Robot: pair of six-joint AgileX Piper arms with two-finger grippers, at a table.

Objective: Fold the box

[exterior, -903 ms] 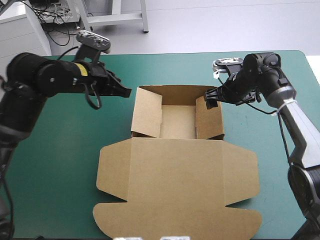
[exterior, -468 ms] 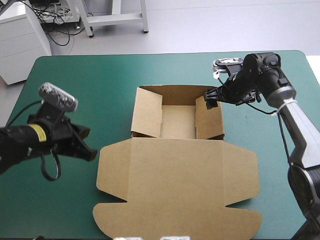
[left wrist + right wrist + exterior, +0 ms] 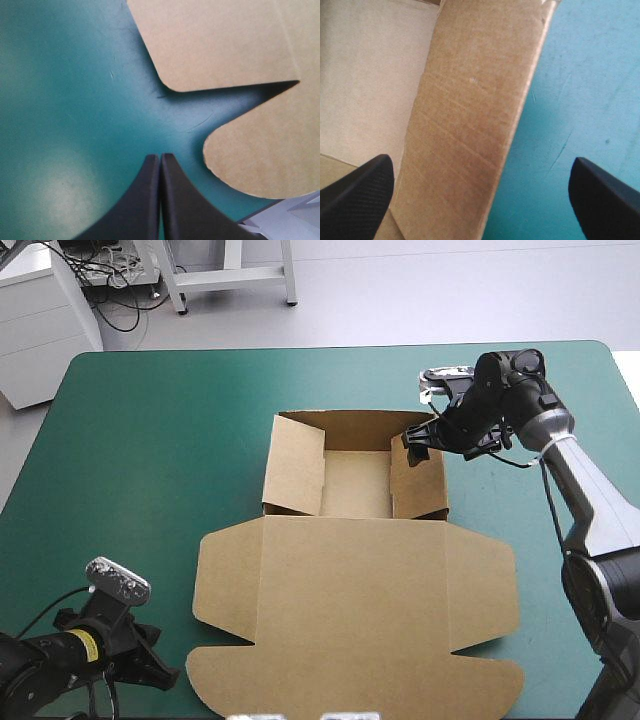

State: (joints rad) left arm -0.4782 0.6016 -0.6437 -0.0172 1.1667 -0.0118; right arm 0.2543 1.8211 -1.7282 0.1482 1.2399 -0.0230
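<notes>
The box (image 3: 355, 560) lies at the middle of the tabletop (image 3: 150, 460), a cut sheet of brown board partly built. Its far part is an open tray (image 3: 355, 485) with the walls raised. The lid (image 3: 355, 640) lies flat on the teal-green cover and reaches to the tabletop's near edge. The right gripper (image 3: 415, 440) hangs at the tray's far right corner with its black fingers (image 3: 360, 185) spread wide. In the right wrist view the tray's right wall (image 3: 470, 130) runs up between them, one finger toward the tray's inside and the other over the bare cover outside. Whether either finger touches the wall cannot be told. The left gripper (image 3: 165, 677) is well away from the tray, at the tabletop's near left corner, just beside the lid's near left flap. Its fingers are pressed together into a single point (image 3: 160, 157) and hold nothing. Bare cover lies under them, and two rounded flaps (image 3: 265, 145) of the lid's left edge lie just ahead.
</notes>
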